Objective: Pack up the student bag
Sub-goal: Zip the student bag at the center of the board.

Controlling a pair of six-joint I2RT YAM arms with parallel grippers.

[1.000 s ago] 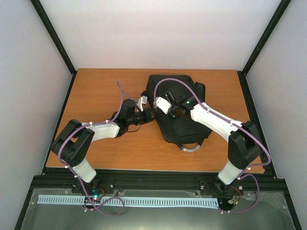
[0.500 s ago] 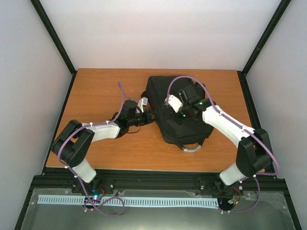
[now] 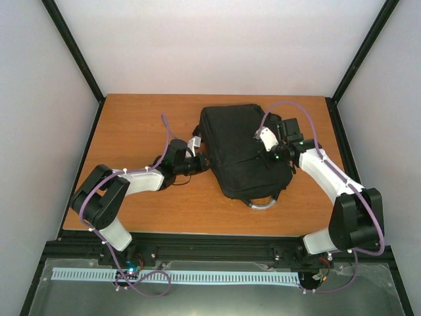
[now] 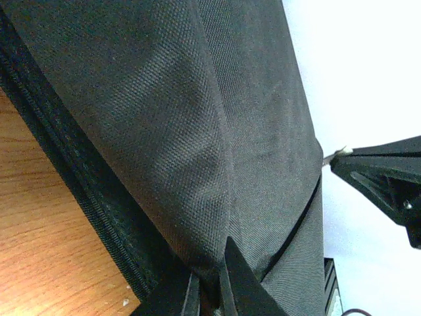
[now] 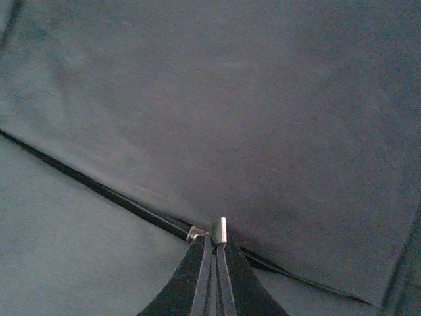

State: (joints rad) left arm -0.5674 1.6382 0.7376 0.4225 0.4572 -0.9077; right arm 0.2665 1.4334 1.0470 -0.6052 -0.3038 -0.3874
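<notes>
Student bag: The black backpack (image 3: 237, 148) lies flat on the table (image 3: 145, 118), right of centre and toward the far edge. Its grey loop handle (image 3: 262, 203) points at the near edge.
Right pincer: Your right pincer (image 5: 214, 253) is clamped fully shut on the small metal zipper pull (image 5: 220, 232), with the dark zip line (image 5: 99, 187) trailing away from it across the fabric.
Just changed: Within the last second your right arm has swung from the left edge of the bag to just right of its middle, taking the pull with it. The bag itself has barely shifted.
What it means: The zip is being run along the bag, and this looks like a late step in the packing, probably closing up.
Left pincer: Your left pincer (image 4: 209, 283) is all but shut, pinching a fold of the bag's cloth at its left edge. It has stayed put to brace the bag against the pull.
Hidden: You cannot tell whether the zip behind the pull is open or closed, nor how much track is left. Nothing inside the bag shows. The right wrist view is filled with black cloth, and the right arm covers the bag's right edge from above.
</notes>
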